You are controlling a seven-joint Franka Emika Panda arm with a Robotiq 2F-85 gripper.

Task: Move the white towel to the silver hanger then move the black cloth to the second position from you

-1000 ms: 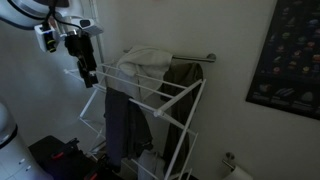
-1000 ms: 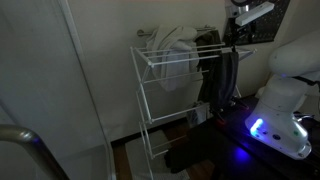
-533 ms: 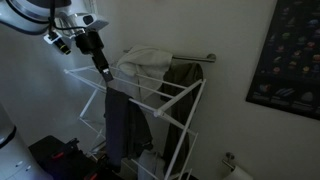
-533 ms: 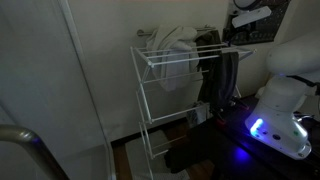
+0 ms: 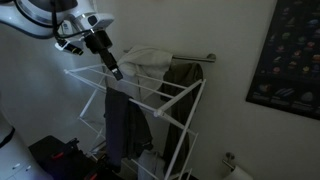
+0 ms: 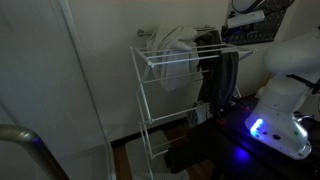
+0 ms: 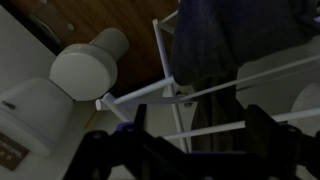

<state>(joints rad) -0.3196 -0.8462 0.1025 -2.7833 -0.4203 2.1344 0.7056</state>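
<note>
The white towel (image 5: 147,64) lies bunched over the silver hanger on the wall, behind the white wire drying rack (image 5: 170,100). It also shows in an exterior view (image 6: 175,55). The black cloth (image 5: 121,122) hangs long from a front rack wire and shows in an exterior view (image 6: 226,76) and in the wrist view (image 7: 205,40). My gripper (image 5: 114,69) is tilted just above the black cloth's top edge. In the wrist view the gripper (image 7: 180,140) is open and empty, with rack wires (image 7: 215,92) between its fingers.
A dark olive-green cloth (image 5: 184,86) hangs on the silver hanger behind the rack. A white toilet (image 7: 85,62) stands on the floor below. A dark poster (image 5: 290,55) hangs on the wall. The robot base (image 6: 280,105) stands beside the rack.
My gripper has moved from beside the rack's end in over the rack, tilting down toward the top of the black cloth. The cloths have not moved.
</note>
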